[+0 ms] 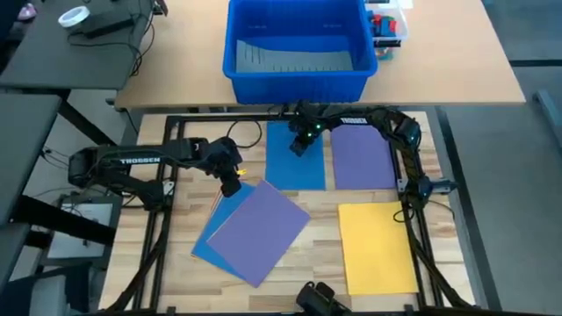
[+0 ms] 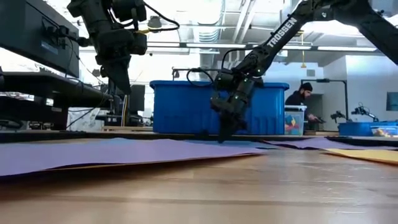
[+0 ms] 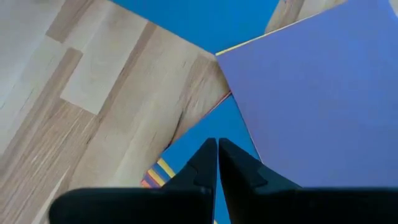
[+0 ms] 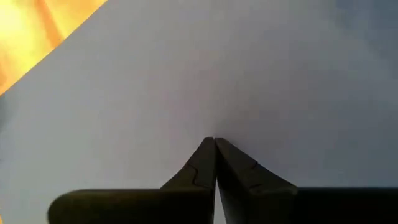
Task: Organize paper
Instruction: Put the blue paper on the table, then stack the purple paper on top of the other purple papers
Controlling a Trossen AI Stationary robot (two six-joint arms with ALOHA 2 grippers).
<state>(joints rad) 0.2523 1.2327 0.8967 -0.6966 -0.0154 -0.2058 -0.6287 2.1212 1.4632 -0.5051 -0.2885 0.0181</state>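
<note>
I'm working my right hand (image 1: 299,146) down onto the blue sheet (image 1: 294,167) at the far middle of the table (image 1: 320,263), fingers pressed together with nothing between them, tip at or just above the paper. Beside it a purple sheet (image 1: 362,158) is lying square, and nearer me on the right a yellow sheet (image 1: 376,246) is sitting straight too. So three sheets look laid out in a grid, and my guess is I'm nudging this blue one into line.

My left hand (image 1: 234,178) is hovering over the far corner of the messy pile (image 1: 250,230) on the left, fingers also closed and empty. That pile is the job outstanding: a tilted purple sheet on top, blue peeking out beneath, an orange edge showing at its far side. Next I'm thinking I need to peel the top purple off without dragging the ones under it.

The overhead view is giving me the whole layout; the left wrist view is adding yellow, orange and red edges (image 3: 158,173) fanned under the pile. The low view is showing my left hand well clear of the paper while the right reaches down to the sheet, with the blue bin (image 2: 214,106) behind. My right wrist view is mostly plain paper, with bright yellow-orange in the upper left corner.
</note>
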